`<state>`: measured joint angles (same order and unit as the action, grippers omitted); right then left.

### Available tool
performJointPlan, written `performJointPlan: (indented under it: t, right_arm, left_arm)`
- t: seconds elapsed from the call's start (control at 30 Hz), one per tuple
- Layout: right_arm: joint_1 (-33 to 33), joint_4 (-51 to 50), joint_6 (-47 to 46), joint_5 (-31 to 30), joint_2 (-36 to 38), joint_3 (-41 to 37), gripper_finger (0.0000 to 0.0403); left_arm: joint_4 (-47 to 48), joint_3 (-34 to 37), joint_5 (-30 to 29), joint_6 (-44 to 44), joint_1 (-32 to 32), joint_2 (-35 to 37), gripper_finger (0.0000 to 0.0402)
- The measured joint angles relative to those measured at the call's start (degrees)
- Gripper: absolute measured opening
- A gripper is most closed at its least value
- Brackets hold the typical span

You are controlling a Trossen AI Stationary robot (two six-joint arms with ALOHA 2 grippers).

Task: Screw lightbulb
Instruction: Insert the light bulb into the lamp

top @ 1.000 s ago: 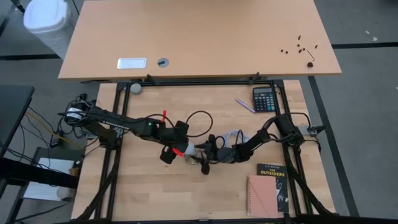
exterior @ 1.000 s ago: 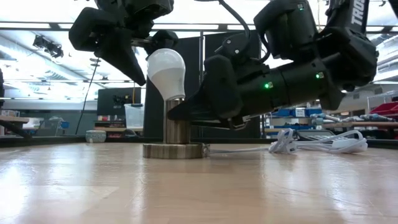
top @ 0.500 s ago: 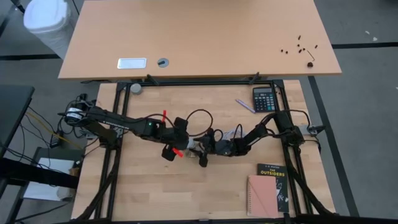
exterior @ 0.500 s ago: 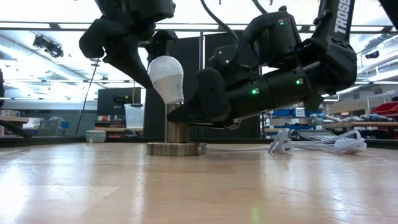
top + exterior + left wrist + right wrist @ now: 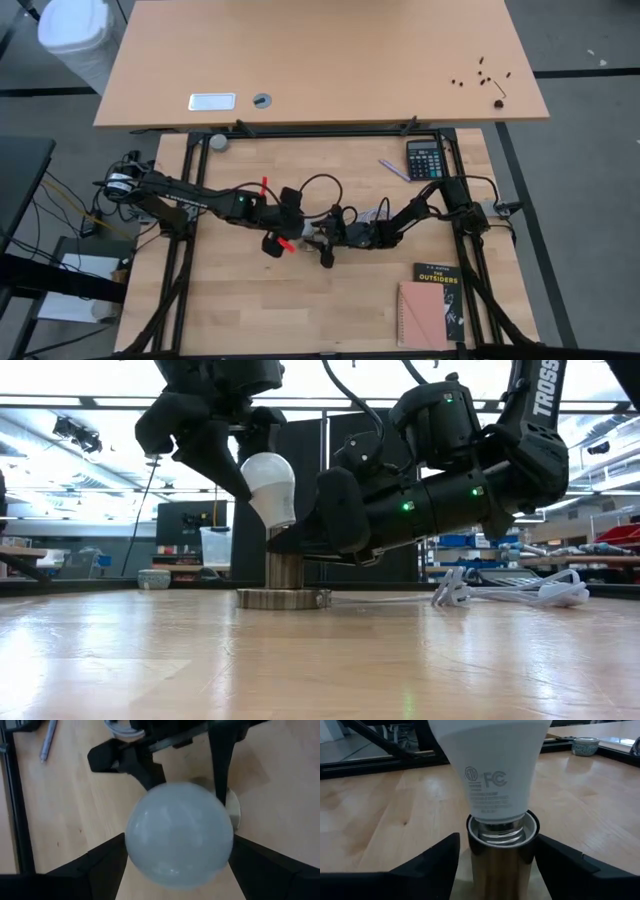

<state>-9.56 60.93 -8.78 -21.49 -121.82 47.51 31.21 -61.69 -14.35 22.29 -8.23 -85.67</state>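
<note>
bulb leans further in the socket

the lightbulb [image 5: 269, 488] sits with its base in the socket [image 5: 284, 572], near the middle of the table [image 5: 300, 310], tilted more to the left than half a second ago. the left pincer [image 5: 228, 452] has its fingers spread around the bulb's globe, and has hardly shifted. the right pincer [image 5: 492, 857] has its fingers on either side of the socket barrel; i cannot tell whether they clamp it. a white cord [image 5: 510, 589] lies to the right.
</note>
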Motion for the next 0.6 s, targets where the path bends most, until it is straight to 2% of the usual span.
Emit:
performJointPlan:
  t: [0.1, 0.3, 0.6]
  right_arm:
    - [0.00, -0.02, 0.21, -0.01, 0.00, 0.00, 0.0232]
    - [0.00, -0.06, 0.57, -0.01, 0.02, 0.00, 0.0181]
    - [0.00, -0.81, 0.16, -0.71, 0.11, 0.05, 0.0176]
  left_arm:
    - [-1.49, 0.02, 1.94, 0.06, 0.00, 0.00, 0.0330]
    - [-1.56, 0.02, 2.04, 1.94, 0.00, -1.47, 0.0330]
    - [-1.42, -0.92, 1.73, 2.95, 0.00, -2.58, 0.0330]
